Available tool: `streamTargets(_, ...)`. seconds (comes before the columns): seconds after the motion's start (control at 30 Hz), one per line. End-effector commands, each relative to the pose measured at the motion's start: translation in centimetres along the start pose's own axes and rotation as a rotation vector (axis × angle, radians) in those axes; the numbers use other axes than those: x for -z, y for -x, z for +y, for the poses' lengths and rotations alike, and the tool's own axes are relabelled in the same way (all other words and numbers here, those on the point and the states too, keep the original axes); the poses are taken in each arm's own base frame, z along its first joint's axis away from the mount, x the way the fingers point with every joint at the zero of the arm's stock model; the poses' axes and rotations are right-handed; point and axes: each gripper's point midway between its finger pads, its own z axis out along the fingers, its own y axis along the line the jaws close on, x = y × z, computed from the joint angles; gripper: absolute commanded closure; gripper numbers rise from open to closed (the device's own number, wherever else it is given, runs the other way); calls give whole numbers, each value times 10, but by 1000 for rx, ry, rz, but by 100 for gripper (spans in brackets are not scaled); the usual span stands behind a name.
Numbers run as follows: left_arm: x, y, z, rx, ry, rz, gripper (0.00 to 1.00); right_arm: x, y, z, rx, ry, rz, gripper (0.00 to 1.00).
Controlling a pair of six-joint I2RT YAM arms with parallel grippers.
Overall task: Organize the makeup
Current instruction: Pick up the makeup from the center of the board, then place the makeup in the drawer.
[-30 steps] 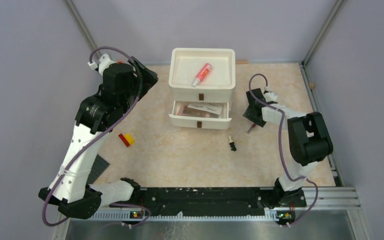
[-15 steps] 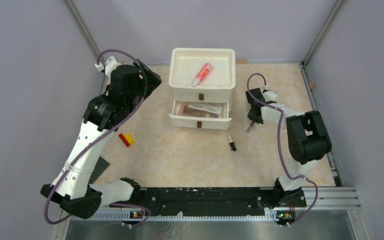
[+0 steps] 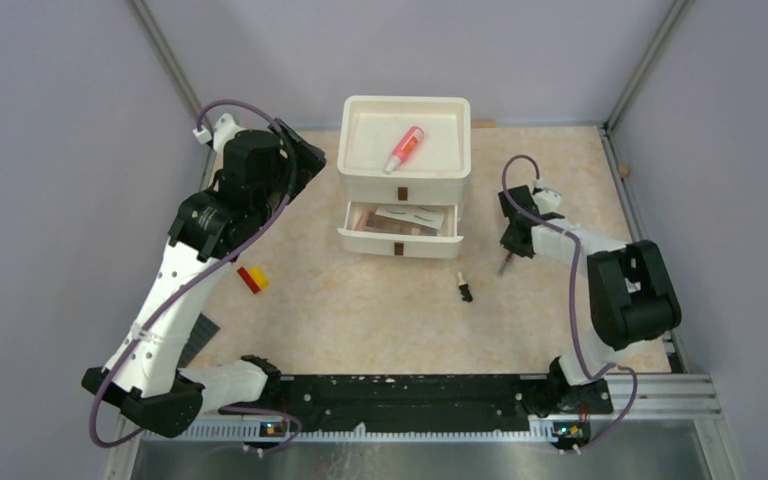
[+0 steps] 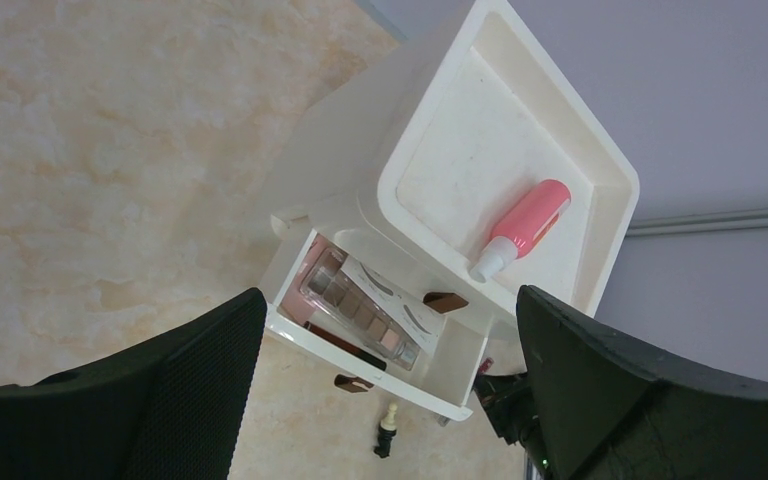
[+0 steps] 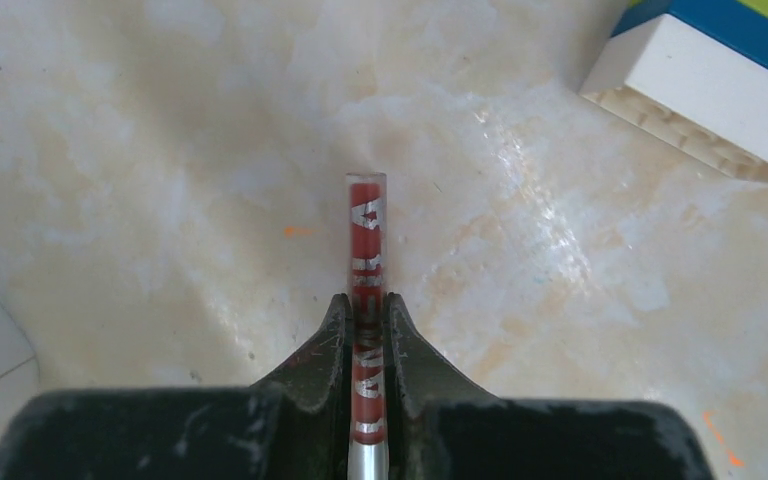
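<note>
While the thin red pencil (image 5: 366, 230) with silver lettering sits pinched in the right hand (image 5: 366, 305), its clear-capped end sticks out past the fingertips above the pale marbled tabletop (image 3: 360, 310); whether the tip touches the surface I cannot tell. From above, this hand and pencil are just right of the white drawer unit (image 3: 404, 190), near its front corner; a white and blue block (image 5: 700, 80) lies close by in the right wrist view.

On the unit's top tray (image 3: 360, 125) a pink spray bottle (image 3: 405, 148) lies tilted, white cap toward the front; the lower drawer (image 3: 400, 243) is pulled open, holding a white eyebrow card (image 3: 410, 213) and a clear palette (image 4: 360, 310) of small tan pans. A small black-and-white item (image 3: 464, 289) lies on the tabletop in front of the drawer's right corner.

Left of the unit, the left hand (image 4: 390, 298) hangs raised and holds nothing, fingers spread wide, its camera looking down at the unit; a red and yellow block (image 3: 253, 279) lies well left of the drawer.
</note>
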Motion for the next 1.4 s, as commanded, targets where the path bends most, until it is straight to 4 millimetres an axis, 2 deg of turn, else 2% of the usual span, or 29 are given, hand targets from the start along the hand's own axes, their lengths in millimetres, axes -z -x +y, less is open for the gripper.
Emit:
streamTargets(0.0, 2, 7, -10, 48, -41, -24, 1, 30, 26, 3, -47, 71, -69, 100)
streamTargets(0.1, -2, 4, -12, 37, -40, -5, 1, 47, 39, 4, -46, 117, -116, 100)
streamTargets(0.23, -8, 12, -17, 23, -41, -27, 1, 75, 63, 9, -33, 203, -209, 100)
streamTargets(0.37, -17, 14, 0, -41, -7, -41, 1, 109, 94, 17, -18, 306, -331, 100)
streamTargets(0.4, -20, 15, 7, -65, -5, -50, 1, 123, 105, 25, -9, 375, -380, 100)
streamTargets(0.5, -27, 11, 22, -152, -34, -67, 1, 153, 119, 44, 57, 528, -479, 100)
streamTargets(0.7, -26, 0, 27, -396, -190, -90, 1, 234, 124, 92, 373, 748, -755, 100)
streamTargets(0.83, -25, -4, 33, -524, -228, -105, 1, 293, 103, 118, 629, 934, -981, 100)
streamTargets(0.9, -30, -3, 46, -552, -180, -107, 1, 321, 69, 135, 838, 1128, -1056, 100)
streamTargets(1.0, -43, -7, 65, -583, -114, -88, 1, 339, 32, 148, 1072, 1285, -1118, 100)
streamTargets(1.07, -49, -11, 73, -589, -101, -87, 1, 341, 19, 156, 1179, 1326, -1128, 100)
streamTargets(1.2, -55, -20, 80, -586, -123, -89, 1, 329, 3, 177, 1389, 1350, -1105, 100)
streamTargets(1.37, -66, -32, 92, -588, -116, -65, 1, 311, -8, 204, 1532, 1364, -1037, 98)
